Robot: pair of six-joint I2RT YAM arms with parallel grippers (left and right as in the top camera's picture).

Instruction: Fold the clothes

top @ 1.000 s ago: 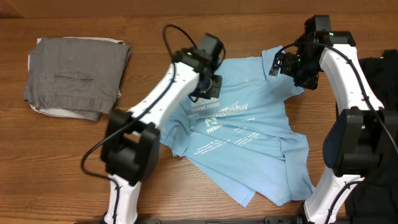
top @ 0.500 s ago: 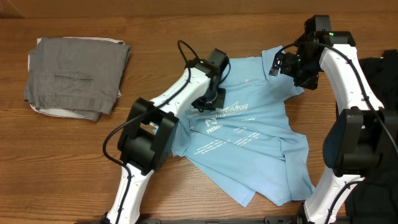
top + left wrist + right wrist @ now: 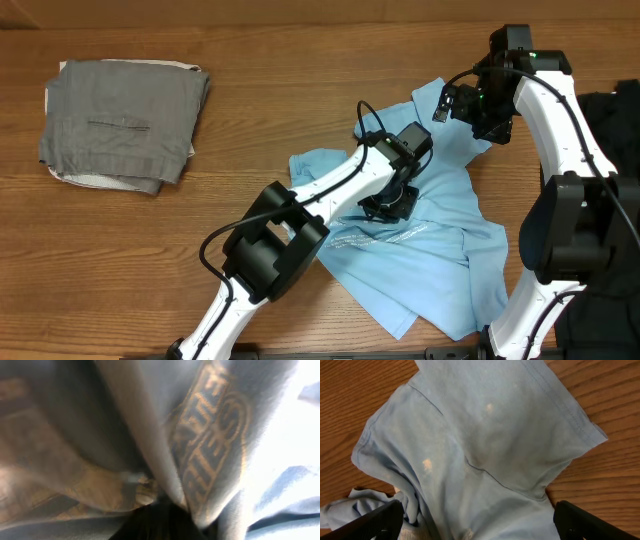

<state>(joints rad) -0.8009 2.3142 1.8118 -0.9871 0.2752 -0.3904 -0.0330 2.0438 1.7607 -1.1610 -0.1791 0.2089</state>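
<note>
The clothes (image 3: 430, 250) are a light blue T-shirt lying crumpled at the right of the table, its left side pulled over its middle. My left gripper (image 3: 391, 204) is pressed down into the shirt's centre. In the left wrist view a fold of the shirt (image 3: 280, 435) with blue and orange print rises straight off the dark jaws, and cloth hides how they stand. My right gripper (image 3: 455, 100) hovers over the upper right sleeve (image 3: 485, 435). It is wide open, its fingers (image 3: 375, 522) far apart with nothing pinched between them.
A folded grey garment (image 3: 125, 120) lies at the far left of the wooden table (image 3: 280, 120). Something black (image 3: 618, 110) sits at the right edge behind my right arm. Bare wood shows between the grey garment and the shirt.
My left arm has swept right across the shirt, dragging its left side over the middle and covering most of the white print. The right arm has stayed still.
</note>
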